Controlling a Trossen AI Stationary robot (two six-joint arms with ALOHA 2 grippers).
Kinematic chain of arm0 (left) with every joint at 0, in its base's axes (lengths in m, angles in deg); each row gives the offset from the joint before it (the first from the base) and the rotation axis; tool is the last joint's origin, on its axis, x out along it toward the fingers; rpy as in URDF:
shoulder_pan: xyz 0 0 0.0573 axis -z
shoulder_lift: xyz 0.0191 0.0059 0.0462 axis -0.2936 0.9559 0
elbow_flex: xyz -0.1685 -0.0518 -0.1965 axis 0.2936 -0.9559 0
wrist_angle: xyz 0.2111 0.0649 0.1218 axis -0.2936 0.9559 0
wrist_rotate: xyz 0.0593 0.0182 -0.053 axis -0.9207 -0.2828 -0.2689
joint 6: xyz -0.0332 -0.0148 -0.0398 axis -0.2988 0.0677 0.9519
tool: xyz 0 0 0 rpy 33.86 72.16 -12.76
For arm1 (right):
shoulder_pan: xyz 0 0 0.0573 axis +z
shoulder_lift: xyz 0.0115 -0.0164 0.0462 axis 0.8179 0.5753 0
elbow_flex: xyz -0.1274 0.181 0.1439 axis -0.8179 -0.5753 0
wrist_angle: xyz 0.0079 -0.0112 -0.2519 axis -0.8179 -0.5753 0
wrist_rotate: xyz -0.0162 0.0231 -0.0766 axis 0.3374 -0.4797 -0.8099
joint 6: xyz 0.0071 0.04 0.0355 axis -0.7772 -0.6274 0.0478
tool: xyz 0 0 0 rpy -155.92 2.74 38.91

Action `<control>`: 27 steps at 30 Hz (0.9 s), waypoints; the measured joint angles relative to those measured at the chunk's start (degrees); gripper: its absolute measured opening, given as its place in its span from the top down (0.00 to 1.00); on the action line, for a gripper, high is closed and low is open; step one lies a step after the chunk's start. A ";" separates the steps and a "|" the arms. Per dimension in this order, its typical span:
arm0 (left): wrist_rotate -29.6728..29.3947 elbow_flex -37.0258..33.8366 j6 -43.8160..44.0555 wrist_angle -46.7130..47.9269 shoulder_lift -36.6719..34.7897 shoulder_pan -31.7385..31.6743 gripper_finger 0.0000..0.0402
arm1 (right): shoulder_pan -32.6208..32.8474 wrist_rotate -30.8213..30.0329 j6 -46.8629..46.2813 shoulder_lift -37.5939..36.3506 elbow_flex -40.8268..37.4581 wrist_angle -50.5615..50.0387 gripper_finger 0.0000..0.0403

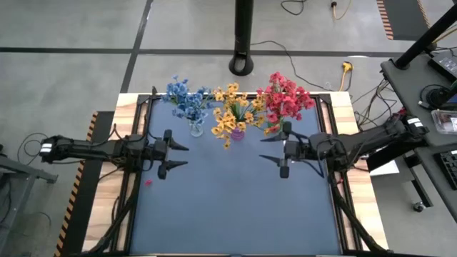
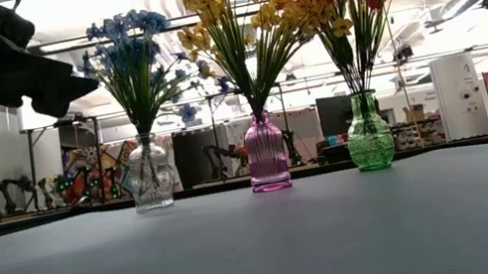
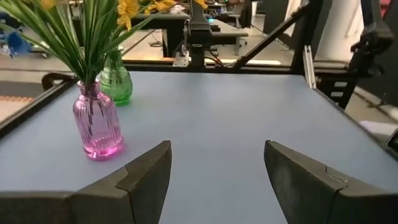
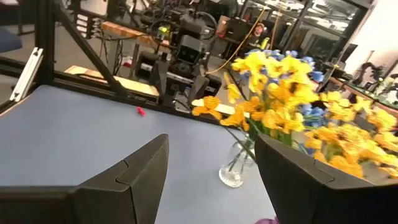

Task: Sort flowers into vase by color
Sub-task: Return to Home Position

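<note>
Three vases stand in a row near the table's far edge. A clear vase (image 2: pixel 151 179) holds the blue flowers (image 1: pixel 186 98). A pink vase (image 2: pixel 267 156) holds the yellow-orange flowers (image 1: pixel 235 114). A green vase (image 2: pixel 369 137) holds the red flowers (image 1: pixel 287 98). My left gripper (image 1: pixel 176 155) hovers open over the table's left middle, nearer than the blue flowers. My right gripper (image 1: pixel 273 149) hovers open at the right middle, nearer than the red flowers. Both are empty.
A small red bit (image 1: pixel 148 182) lies on the blue mat (image 1: pixel 235 207) by the left edge. A black frame (image 1: pixel 136 135) runs along the mat's sides. The near half of the mat has free room.
</note>
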 joint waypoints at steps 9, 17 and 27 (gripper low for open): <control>-0.88 -0.02 -4.18 1.83 -0.12 -2.54 0.47 | -4.73 4.35 0.01 -6.12 -4.21 1.36 0.43; -0.95 -0.02 -7.31 4.85 -2.55 -2.85 0.59 | -6.19 4.66 -0.59 -15.18 -10.29 2.86 0.43; -0.92 -0.02 -12.09 9.19 -7.38 -2.87 0.77 | -6.19 4.03 -2.99 -27.42 -19.56 4.61 0.43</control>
